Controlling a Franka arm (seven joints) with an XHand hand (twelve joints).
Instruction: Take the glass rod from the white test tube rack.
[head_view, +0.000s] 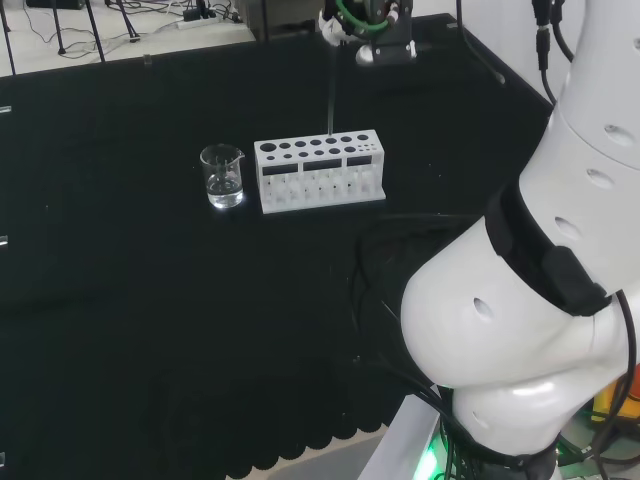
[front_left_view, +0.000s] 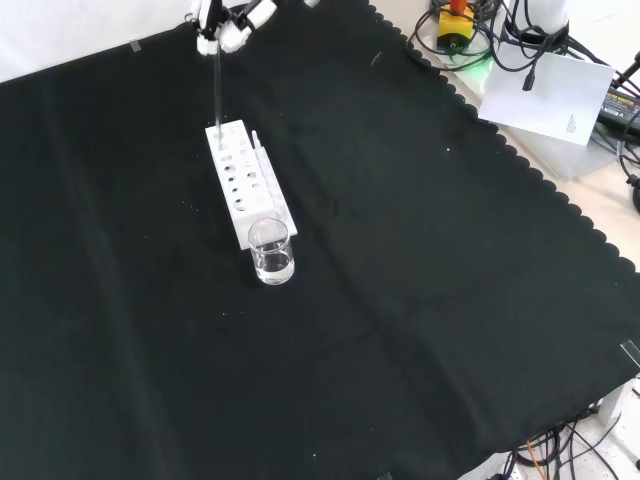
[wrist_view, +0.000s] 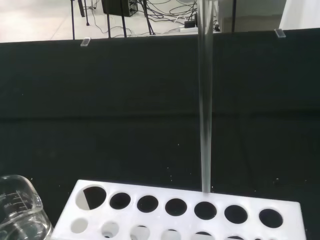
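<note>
A beaker (head_view: 222, 177) stands just beside the rack's (head_view: 320, 172) left end, head view; bare cloth (head_view: 150, 330) elsewhere.

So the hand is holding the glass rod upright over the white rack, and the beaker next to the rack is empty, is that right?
Not quite. The hand does hold the glass rod upright over the white rack, but the beaker beside it is not empty: the head view shows clear liquid in its lower part.
</note>
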